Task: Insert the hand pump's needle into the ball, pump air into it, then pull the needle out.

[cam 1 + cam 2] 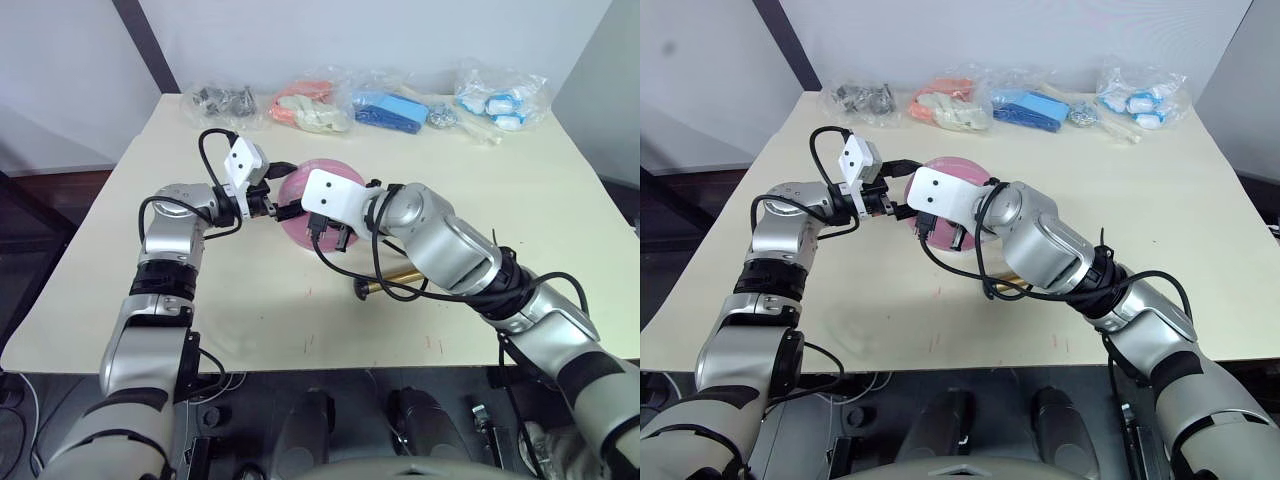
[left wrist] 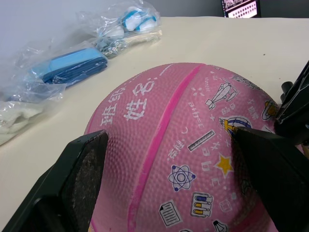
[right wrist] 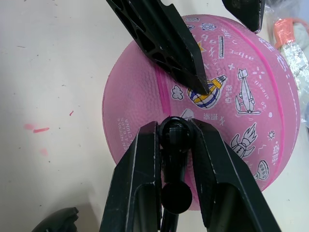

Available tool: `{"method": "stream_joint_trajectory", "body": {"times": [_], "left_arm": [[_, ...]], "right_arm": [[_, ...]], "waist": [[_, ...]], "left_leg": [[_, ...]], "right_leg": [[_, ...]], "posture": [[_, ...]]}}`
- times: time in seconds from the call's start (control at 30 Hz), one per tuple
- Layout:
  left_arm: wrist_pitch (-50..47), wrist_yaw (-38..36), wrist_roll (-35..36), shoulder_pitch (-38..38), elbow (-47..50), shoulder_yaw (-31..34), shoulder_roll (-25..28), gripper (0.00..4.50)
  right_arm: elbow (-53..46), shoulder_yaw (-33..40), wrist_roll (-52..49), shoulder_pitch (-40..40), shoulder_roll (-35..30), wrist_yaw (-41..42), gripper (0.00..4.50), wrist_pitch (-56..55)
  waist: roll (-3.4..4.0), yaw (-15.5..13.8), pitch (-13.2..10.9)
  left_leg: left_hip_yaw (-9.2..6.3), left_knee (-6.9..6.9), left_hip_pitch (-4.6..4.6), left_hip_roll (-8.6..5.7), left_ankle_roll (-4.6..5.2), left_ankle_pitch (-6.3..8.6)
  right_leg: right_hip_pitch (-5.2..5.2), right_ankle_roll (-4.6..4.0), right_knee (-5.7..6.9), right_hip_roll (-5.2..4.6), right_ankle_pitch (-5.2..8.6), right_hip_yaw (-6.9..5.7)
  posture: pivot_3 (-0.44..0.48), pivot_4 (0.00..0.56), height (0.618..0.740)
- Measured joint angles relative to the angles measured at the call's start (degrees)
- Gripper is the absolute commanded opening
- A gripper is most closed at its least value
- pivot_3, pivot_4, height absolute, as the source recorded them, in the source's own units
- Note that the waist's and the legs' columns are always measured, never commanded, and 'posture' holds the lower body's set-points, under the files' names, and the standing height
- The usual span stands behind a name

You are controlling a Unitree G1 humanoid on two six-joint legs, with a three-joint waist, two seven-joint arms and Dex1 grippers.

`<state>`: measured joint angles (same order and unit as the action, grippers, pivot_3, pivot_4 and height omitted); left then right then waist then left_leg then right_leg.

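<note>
The pink ball [image 1: 333, 165] with small printed pictures rests mid-table. My left gripper [image 1: 283, 203] reaches in from the left, its black fingers [image 2: 82, 179] clasping the ball's [image 2: 174, 145] sides. From the right, my right gripper [image 3: 176, 131] is shut on the black tip of the pump's hose [image 3: 175, 137] and presses it against the ball [image 3: 241, 96]. The needle is hidden between the tip and the ball. The hand pump's gold tube [image 1: 398, 279] lies on the table just beyond my right forearm.
Along the table's far edge lie several clear bags: grey metal parts [image 1: 220, 100], orange-pink items [image 1: 305, 106], blue items [image 1: 390, 111] and white-blue items [image 1: 500, 100]. Bare tabletop [image 1: 250, 310] lies in front of the ball.
</note>
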<state>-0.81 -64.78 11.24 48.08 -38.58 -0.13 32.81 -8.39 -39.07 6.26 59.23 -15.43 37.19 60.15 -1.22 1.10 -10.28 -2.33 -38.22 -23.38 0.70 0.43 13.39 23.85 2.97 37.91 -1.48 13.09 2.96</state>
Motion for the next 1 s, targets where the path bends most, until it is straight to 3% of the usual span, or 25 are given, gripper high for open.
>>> {"method": "stream_joint_trajectory", "body": {"times": [0.33, 1.0], "left_arm": [[1.46, 2.42, -1.02, -0.3, 0.96, -0.5, -1.56, 4.47], [6.83, 4.78, -2.63, -0.99, 0.99, -2.4, -3.34, 4.47]], "right_arm": [[-2.46, -3.01, 3.04, 0.62, -2.36, 1.12, 0.35, -0.48], [-6.62, -1.8, 0.85, 0.61, -4.16, 2.79, 0.35, 5.05]], "waist": [[0.0, -0.11, 0.0], [0.02, -0.54, -0.01]], "left_leg": [[-0.24, -0.02, -0.21, -0.06, 0.0, 0.0], [-0.72, -0.02, -0.45, -0.39, -0.03, -0.01]], "right_leg": [[0.08, 0.0, -0.06, -0.05, 0.0, -0.24], [0.0, 0.02, -0.22, -0.43, -0.17, -0.74]], "posture": [[0.0, 0.15, 0.74], [0.0, 0.15, 0.74]]}}
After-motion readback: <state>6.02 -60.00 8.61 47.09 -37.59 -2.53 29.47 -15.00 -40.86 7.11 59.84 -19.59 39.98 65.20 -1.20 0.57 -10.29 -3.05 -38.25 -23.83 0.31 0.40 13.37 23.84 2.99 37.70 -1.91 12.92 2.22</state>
